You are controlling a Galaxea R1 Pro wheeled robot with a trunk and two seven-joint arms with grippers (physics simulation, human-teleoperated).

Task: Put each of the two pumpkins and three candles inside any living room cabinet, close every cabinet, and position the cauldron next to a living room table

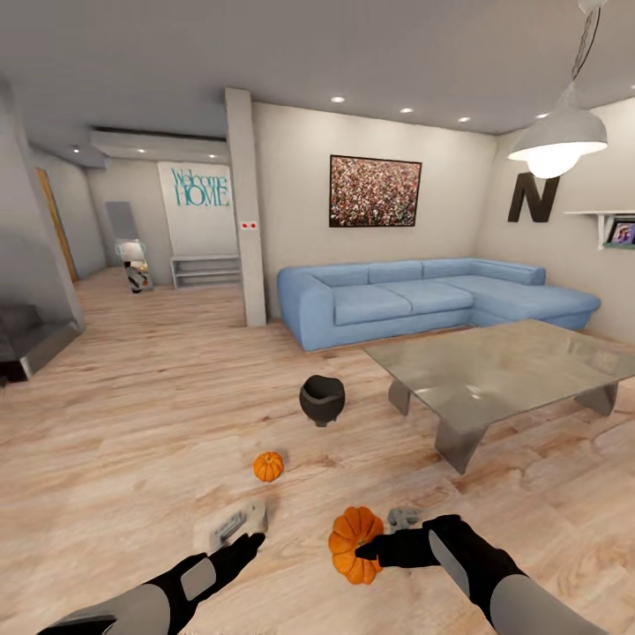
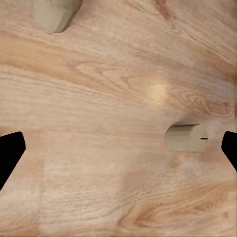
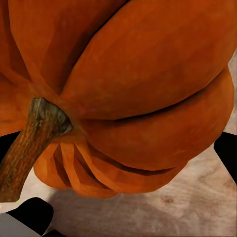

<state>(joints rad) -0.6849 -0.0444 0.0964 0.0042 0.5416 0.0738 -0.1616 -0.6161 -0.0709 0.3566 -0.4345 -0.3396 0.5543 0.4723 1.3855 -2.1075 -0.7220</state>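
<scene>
Two black grippers low in head view. Left gripper [image 1: 251, 540] spread wide, holding nothing, above stubby grey-tan candle [image 1: 238, 522] lying on light wood plank floor [image 1: 132, 423]. Small ribbed orange pumpkin [image 1: 268, 466] sits beyond; round black cauldron [image 1: 322, 399] farther back, near glass-topped grey coffee table [image 1: 503, 366]. Right gripper [image 1: 363, 554] clamps second orange pumpkin [image 1: 353, 543], second candle [image 1: 404, 517] by left gripper.

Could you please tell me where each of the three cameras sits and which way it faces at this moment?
Head view: high on the robot, looking forward and down over the floor toward sofa and table; both arms show.
Left wrist view: above the floor, looking down at two candles; dark fingertips at the edges.
Right wrist view: close against the held pumpkin.
Shared: that pumpkin at the right gripper shows in the head view too.
</scene>
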